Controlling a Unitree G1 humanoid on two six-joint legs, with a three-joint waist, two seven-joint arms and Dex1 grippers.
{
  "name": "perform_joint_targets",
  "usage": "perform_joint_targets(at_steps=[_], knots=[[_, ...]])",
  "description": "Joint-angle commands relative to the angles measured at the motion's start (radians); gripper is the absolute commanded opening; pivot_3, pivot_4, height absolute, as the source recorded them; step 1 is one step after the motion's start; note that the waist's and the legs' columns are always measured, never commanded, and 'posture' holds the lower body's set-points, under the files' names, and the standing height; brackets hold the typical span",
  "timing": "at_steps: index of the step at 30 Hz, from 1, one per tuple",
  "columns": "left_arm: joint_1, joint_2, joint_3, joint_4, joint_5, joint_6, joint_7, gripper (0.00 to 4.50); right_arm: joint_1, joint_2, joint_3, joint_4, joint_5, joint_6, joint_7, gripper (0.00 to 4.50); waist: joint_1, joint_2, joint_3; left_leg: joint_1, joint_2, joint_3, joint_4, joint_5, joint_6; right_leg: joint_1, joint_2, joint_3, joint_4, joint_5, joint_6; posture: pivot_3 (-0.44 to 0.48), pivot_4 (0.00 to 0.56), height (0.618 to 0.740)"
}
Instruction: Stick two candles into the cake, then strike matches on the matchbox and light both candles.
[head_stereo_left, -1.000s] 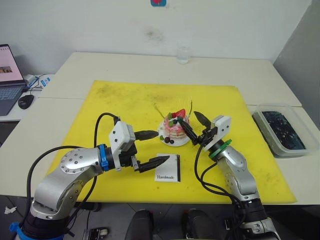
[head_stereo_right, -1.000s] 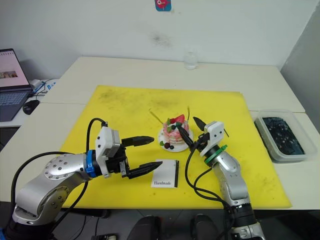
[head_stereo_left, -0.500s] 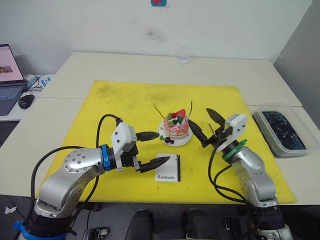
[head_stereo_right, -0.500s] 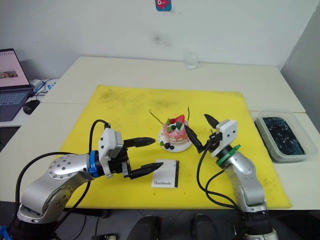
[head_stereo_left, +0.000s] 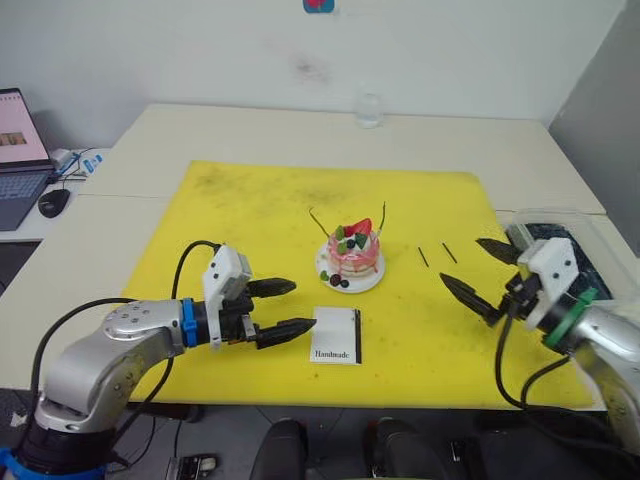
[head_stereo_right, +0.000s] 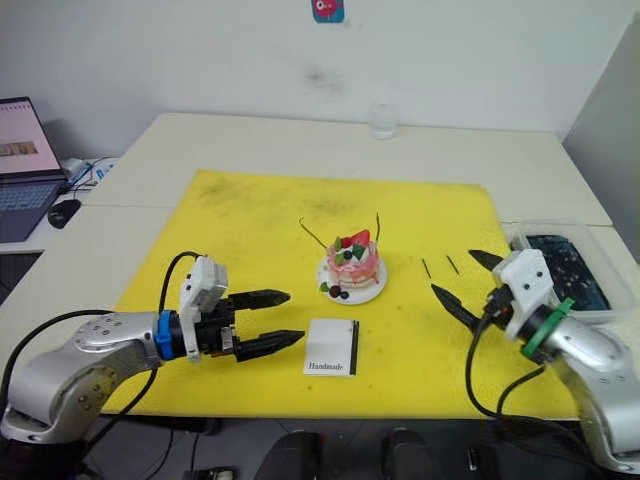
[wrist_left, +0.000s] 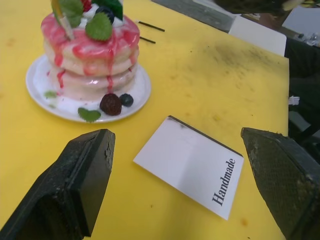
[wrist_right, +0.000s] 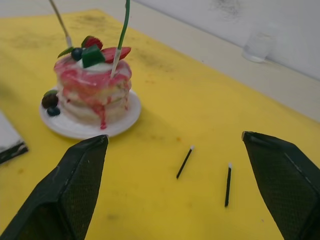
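The pink cake (head_stereo_left: 352, 258) sits on its white plate (head_stereo_left: 372, 281) in the middle of the yellow mat. Two thin candles stand in it: one (head_stereo_left: 320, 222) leans to the left, the other (head_stereo_left: 381, 218) is nearly upright. The white matchbox (head_stereo_left: 336, 334) lies flat in front of the cake. Two short dark matches (wrist_right: 184, 162) (wrist_right: 228, 177) lie on the mat to the right of the cake. My left gripper (head_stereo_left: 302, 305) is open, just left of the matchbox. My right gripper (head_stereo_left: 463, 263) is open, just right of the matches, holding nothing.
The yellow mat (head_stereo_left: 250, 210) covers the table's middle. A clear tub of dark contents (head_stereo_left: 565, 245) stands at the right edge, close behind my right gripper. A glass (head_stereo_left: 368, 110) stands at the back. A laptop (head_stereo_left: 15, 150) and mouse (head_stereo_left: 50, 202) lie far left.
My right gripper has pulled away from the cake to the right, past the two matches. My left gripper has drawn back a little to the left. Both candles stay in the cake.
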Motion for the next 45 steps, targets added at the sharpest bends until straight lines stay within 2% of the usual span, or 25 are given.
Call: perform_joint_targets(at_steps=[1, 4, 6, 8, 9, 12, 18, 23, 32, 45], knots=[[0.006, 0.114, 0.100, 0.040, -0.126, 0.142, -0.088, 4.50, 0.059, -0.062, -0.055, -0.098, 0.042, 0.033, 0.062, 4.48, -0.006, 0.000, 0.000, 0.000, 0.000, 0.000, 0.000, 0.000, 0.000, 0.000, 0.000, 0.000, 0.000, 0.000, 0.000, 0.000, 0.150, 0.740], [0.001, 0.197, 0.156, 0.110, -0.228, 0.279, -0.125, 4.50, 0.085, -0.118, -0.078, -0.135, 0.089, 0.096, 0.096, 4.48, -0.009, 0.000, 0.000, 0.000, 0.001, -0.001, -0.001, 0.000, 0.000, 0.000, 0.000, -0.001, 0.000, -0.001, -0.001, 0.000, 0.150, 0.740], [-0.024, 0.221, 0.185, 0.161, -0.355, 0.439, -0.084, 4.50, 0.042, -0.154, -0.099, -0.136, 0.174, 0.164, 0.112, 4.48, -0.010, 0.000, 0.001, 0.000, 0.001, 0.000, -0.001, 0.000, 0.000, 0.000, 0.000, -0.001, 0.000, -0.001, -0.001, 0.000, 0.150, 0.740], [-0.045, 0.238, 0.189, 0.190, -0.416, 0.529, -0.071, 4.50, -0.010, -0.174, -0.092, -0.140, 0.231, 0.223, 0.102, 4.48, -0.010, 0.000, 0.001, 0.000, 0.000, 0.001, 0.000, 0.000, 0.000, 0.000, -0.002, 0.000, 0.000, -0.001, -0.002, 0.000, 0.150, 0.740], [-0.045, 0.235, 0.184, 0.194, -0.431, 0.554, -0.060, 4.50, -0.020, -0.182, -0.083, -0.146, 0.243, 0.243, 0.099, 4.48, -0.010, -0.001, 0.001, 0.000, 0.000, 0.001, 0.000, 0.000, 0.000, 0.000, -0.002, 0.000, -0.001, -0.002, -0.003, 0.000, 0.150, 0.740], [-0.093, 0.144, 0.132, 0.228, -0.502, 0.660, 0.069, 4.50, -0.050, -0.218, -0.043, -0.152, 0.257, 0.265, 0.129, 3.92, -0.006, -0.001, 0.001, 0.000, -0.001, 0.001, 0.000, 0.000, 0.000, 0.000, -0.004, 0.000, -0.001, -0.002, -0.004, 0.000, 0.150, 0.740], [-0.199, -0.061, 0.088, 0.280, -0.528, 0.720, 0.289, 4.50, -0.114, -0.250, 0.101, -0.171, 0.205, 0.302, 0.111, 1.72, 0.005, -0.004, 0.002, -0.002, -0.001, -0.001, 0.000, 0.000, 0.000, 0.000, -0.003, -0.002, -0.001, 0.000, 0.000, 0.000, 0.150, 0.740], [-0.241, -0.162, 0.066, 0.335, -0.555, 0.757, 0.411, 4.50, -0.187, -0.257, 0.220, -0.158, 0.166, 0.334, 0.101, 0.05, 0.004, -0.004, 0.002, -0.002, -0.001, 0.000, 0.000, 0.000, 0.000, 0.000, -0.003, -0.001, -0.001, 0.000, 0.001, 0.000, 0.150, 0.740], [-0.309, -0.199, 0.031, 0.438, -0.579, 0.758, 0.517, 4.50, -0.317, -0.215, 0.386, -0.121, 0.103, 0.370, 0.096, 0.05, 0.003, -0.004, 0.002, -0.001, -0.001, -0.001, 0.001, 0.000, 0.000, 0.000, -0.002, -0.001, 0.000, 0.001, 0.001, 0.000, 0.150, 0.740], [-0.290, -0.249, 0.001, 0.424, -0.636, 0.758, 0.587, 4.50, -0.430, -0.080, 0.600, -0.049, -0.018, 0.452, 0.042, 0.05, 0.005, -0.004, 0.002, -0.002, -0.002, 0.000, 0.001, 0.000, 0.000, 0.000, -0.003, -0.001, -0.001, 0.001, 0.001, 0.000, 0.150, 0.740]])
